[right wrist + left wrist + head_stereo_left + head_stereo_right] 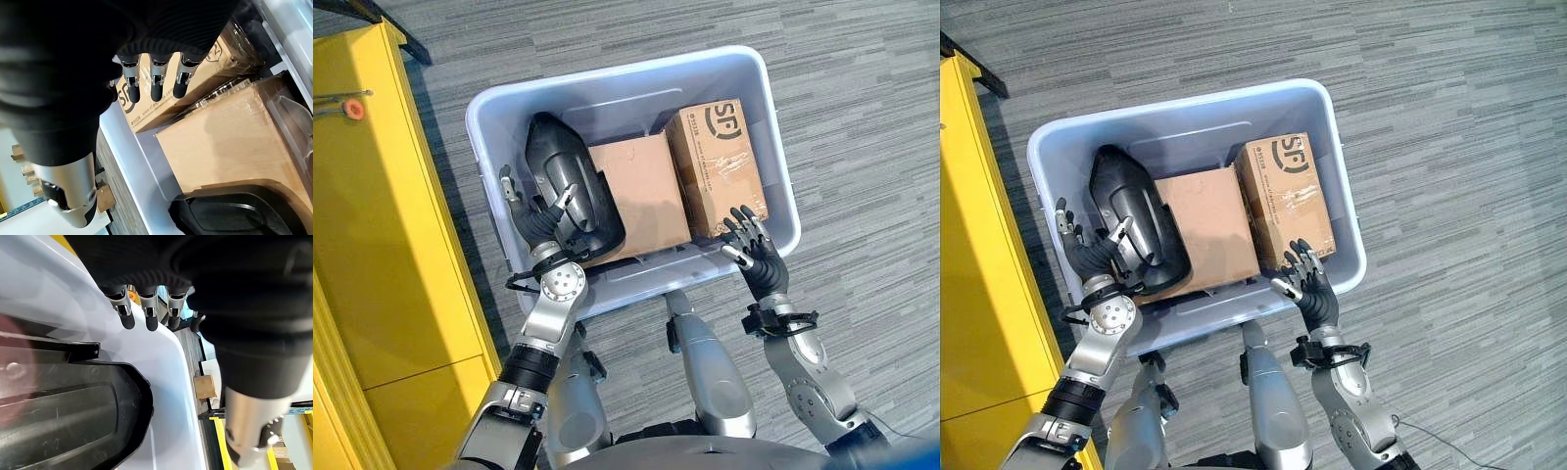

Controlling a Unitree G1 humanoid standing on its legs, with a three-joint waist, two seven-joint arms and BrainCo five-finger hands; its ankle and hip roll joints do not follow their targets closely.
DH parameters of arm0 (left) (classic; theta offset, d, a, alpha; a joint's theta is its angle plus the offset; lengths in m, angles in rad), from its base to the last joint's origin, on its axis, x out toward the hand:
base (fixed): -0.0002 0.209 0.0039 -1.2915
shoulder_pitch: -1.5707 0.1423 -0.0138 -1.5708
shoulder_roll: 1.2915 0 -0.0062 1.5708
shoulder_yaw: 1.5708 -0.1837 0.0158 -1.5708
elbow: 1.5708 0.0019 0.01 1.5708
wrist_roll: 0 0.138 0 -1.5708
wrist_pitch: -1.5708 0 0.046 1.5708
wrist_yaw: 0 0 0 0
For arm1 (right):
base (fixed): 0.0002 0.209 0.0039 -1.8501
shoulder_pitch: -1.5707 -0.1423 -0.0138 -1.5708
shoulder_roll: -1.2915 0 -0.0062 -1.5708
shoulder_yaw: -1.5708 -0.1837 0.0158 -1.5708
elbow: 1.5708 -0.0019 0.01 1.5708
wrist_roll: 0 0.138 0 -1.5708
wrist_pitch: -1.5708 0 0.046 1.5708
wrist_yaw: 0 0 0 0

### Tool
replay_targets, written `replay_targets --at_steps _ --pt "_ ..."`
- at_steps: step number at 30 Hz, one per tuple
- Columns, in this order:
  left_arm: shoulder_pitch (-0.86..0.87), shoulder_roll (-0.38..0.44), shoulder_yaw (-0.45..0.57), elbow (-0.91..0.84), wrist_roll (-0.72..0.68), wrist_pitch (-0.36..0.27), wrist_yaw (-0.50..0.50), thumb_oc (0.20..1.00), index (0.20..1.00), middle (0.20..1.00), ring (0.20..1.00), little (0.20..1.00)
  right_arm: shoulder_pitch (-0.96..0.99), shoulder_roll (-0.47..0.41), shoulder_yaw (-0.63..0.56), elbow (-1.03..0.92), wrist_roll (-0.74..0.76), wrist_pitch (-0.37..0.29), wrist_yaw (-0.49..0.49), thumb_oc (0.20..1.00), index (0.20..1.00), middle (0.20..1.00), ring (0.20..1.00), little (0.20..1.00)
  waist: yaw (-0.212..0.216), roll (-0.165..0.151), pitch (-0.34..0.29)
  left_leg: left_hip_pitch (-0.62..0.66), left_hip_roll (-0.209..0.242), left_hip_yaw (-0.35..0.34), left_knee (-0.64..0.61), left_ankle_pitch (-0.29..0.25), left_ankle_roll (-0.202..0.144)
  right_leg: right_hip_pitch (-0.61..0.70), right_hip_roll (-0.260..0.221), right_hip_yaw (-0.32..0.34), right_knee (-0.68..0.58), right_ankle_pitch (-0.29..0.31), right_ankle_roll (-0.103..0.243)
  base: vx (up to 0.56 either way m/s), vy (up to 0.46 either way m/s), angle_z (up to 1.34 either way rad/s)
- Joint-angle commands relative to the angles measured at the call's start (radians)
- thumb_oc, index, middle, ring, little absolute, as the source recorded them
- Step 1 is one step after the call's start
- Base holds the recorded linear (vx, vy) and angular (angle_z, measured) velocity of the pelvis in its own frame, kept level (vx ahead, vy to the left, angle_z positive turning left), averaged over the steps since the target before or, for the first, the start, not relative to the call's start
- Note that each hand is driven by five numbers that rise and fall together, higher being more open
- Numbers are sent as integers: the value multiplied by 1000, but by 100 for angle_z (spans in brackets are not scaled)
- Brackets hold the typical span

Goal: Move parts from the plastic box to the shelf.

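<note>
Black moulded part [570,188] lies inside the pale plastic box [499,98], along its left wall, tilted with its far end toward the back corner and its near end overlapping the plain cardboard box [641,191] beside it. To the right of that sits a second, printed cardboard box [717,162], touching the first and close to the plastic box's right wall. The plastic box stands on the grey striped floor [862,117]. Left hand [533,220] is at the near-left corner of the plastic box, fingers spread and fairly straight around the near end of the black part, thumb toward the part; in the left wrist view the fingertips [126,319] hang apart over the white wall, clamped on nothing. Right hand [756,250] hovers at the near-right rim, fingers spread and relaxed just above the near end of the printed cardboard box; the right wrist view shows the fingertips [155,89] apart over that box, holding nothing. Yellow shelf [372,235] stands immediately left of the plastic box, an orange-tipped item [353,108] on its top.
</note>
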Motion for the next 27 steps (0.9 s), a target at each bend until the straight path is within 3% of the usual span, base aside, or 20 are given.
replay_targets --at_steps 1,18,27 --pt "-20 20 2 16 61 -50 21 1000 1000 1000 1000 1000 2 -36 -28 -98 15 -73 -6 1000 1000 1000 1000 1000 -3 -14 -21 -15 85 -75 17 73 -54 -56 -70 -70 112 -88 83 0 0 0" --pt "-46 6 -19 95 31 -38 55 1000 1000 1000 1000 1000 -3 -43 -9 -113 18 -90 -29 1000 1000 1000 1000 1000 -6 -29 15 -92 84 -102 25 82 -53 -117 -63 -74 113 -78 76 -1 -9 4" --pt "-76 -6 25 146 -20 -59 123 1000 1000 1000 1000 1000 -7 -44 8 -118 21 -101 -43 1000 1000 1000 1000 1000 -16 -45 36 -133 85 -108 30 87 -55 -160 -52 -64 114 -68 76 0 0 0"
